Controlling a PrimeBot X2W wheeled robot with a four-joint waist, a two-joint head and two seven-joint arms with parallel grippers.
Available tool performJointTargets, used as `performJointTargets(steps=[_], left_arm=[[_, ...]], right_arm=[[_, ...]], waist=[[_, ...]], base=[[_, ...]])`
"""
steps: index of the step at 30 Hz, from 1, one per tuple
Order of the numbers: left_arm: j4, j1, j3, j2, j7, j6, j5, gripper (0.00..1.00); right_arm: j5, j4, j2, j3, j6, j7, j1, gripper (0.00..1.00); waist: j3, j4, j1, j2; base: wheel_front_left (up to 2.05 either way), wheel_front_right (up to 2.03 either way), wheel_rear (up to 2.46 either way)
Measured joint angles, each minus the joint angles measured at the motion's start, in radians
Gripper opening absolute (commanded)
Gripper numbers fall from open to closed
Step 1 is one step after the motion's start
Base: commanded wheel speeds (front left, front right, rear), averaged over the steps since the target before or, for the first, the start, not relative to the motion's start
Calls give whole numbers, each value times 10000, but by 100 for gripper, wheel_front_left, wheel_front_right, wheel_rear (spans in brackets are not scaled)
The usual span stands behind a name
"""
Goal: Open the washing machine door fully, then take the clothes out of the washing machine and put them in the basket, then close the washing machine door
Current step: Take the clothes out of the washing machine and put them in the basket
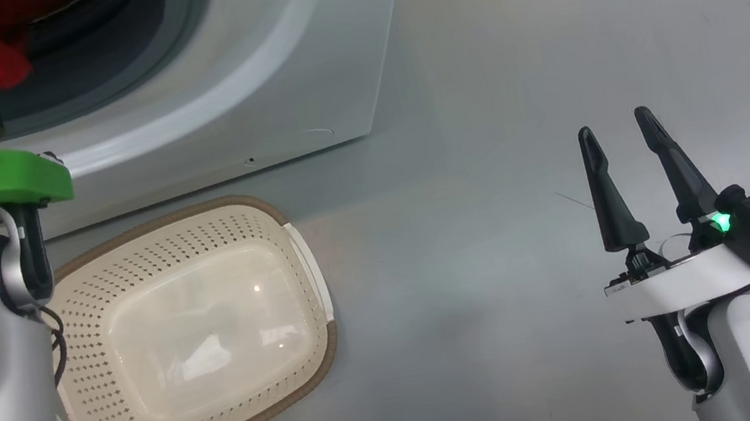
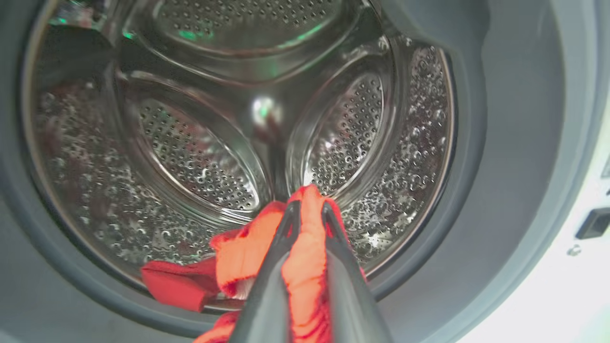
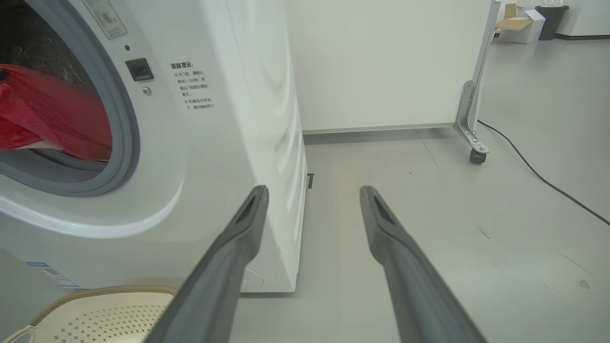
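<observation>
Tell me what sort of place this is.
Probably a lab or workshop room rather than a home laundry. The washing machine stands free on a bare grey floor, near a white partition on casters, with a cardboard box far behind.

A fold of the clothes (image 2: 243, 252), bright red fabric, is pinched between the two dark fingers of the left gripper (image 2: 310, 207), whose tips are drawn close together with the cloth bulging up between them. More of the red fabric is seen draped to the left over the lower lip of the grey rubber ring (image 2: 514, 166). Behind it, the perforated steel drum (image 2: 190, 162) is seen, its ribs meeting near the centre. At the right edge, the white front of the washing machine (image 2: 562, 286) is shown, with a small dark slot (image 2: 593, 223) set in it.
</observation>
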Motion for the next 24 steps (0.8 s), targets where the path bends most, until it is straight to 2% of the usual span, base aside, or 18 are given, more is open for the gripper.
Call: performJointTargets(steps=[14, 24], left_arm=[[-2023, 1303, 88, -393, -88, 552, 585, 0], [-3555, 2615, -73, -759, -92, 744, 863, 0]], right_arm=[[-167, 58, -27, 35, 0, 0, 797, 100], [-255, -90, -73, 104, 0, 0, 1095, 100]], waist=[[-1406, 559, 0, 0], [-1817, 981, 0, 0]], base=[[0, 0, 0], [0, 0, 0]])
